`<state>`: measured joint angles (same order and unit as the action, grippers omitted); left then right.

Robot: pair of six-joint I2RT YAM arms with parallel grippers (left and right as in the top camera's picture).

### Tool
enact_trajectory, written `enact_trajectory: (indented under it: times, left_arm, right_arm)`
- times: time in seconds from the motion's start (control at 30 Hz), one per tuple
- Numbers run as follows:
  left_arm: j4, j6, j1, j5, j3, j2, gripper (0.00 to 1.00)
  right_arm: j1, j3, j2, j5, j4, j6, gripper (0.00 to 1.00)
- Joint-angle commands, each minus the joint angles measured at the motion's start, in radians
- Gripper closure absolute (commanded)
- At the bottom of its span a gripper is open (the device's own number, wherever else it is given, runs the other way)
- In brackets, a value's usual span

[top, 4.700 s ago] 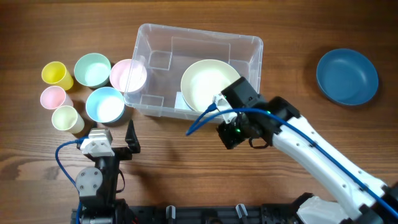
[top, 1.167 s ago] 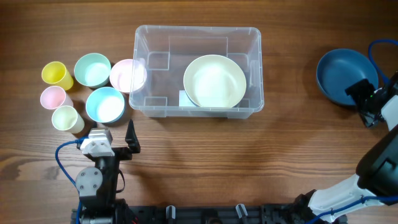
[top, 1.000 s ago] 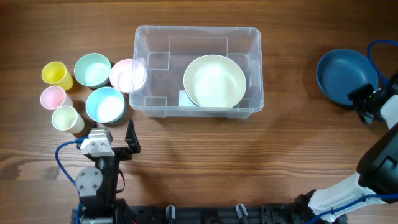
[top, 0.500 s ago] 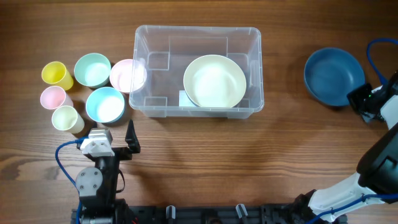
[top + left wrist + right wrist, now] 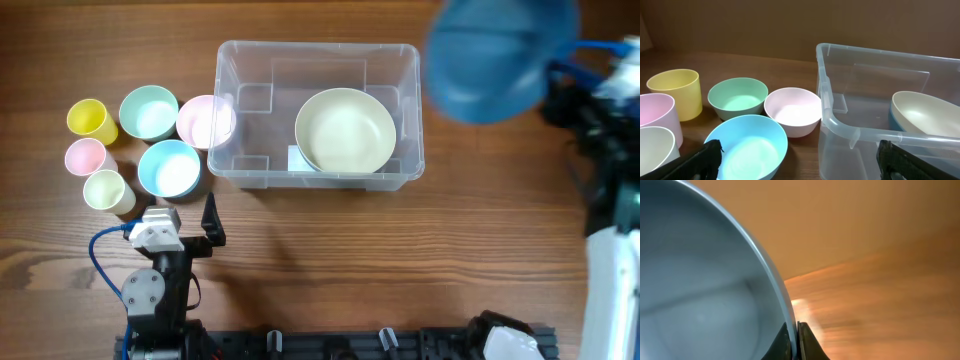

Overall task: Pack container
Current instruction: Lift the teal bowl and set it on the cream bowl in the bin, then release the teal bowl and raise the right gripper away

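Between right claw (image 5: 795, 341) tips, blue bowl (image 5: 700, 280) rim

no legible text or markings

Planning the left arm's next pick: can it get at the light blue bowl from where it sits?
Likely yes: the light blue bowl lies directly ahead of the left end effector, whose jaws stand open, with nothing between them. The container stands close beside it.

Inside the container (image 5: 255, 125) a bowl (image 5: 345, 130) lies rightward.
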<state>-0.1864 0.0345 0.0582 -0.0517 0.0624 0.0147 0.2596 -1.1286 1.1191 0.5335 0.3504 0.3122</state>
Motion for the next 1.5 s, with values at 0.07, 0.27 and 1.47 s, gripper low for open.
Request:
enact_trajectory:
  times: [0.07,0.27,1.47]
  left_arm:
    - [0.003,-0.016,-0.005,-0.011,-0.008,-0.006,0.0]
    - [0.003,-0.016,-0.005,-0.011,-0.008,-0.006,0.0]
    - [0.003,-0.016,-0.005,-0.011,-0.008,-0.006,0.0]
  right_arm:
    - [-0.457,-0.009,0.07,-0.354,-0.023,-0.029,0.96]
    - [-0.627,-0.01,0.323,-0.596,-0.082,-0.047,0.96]
    - [-0.227,-0.088,0.037,-0.87,0.386,0.055,0.0]
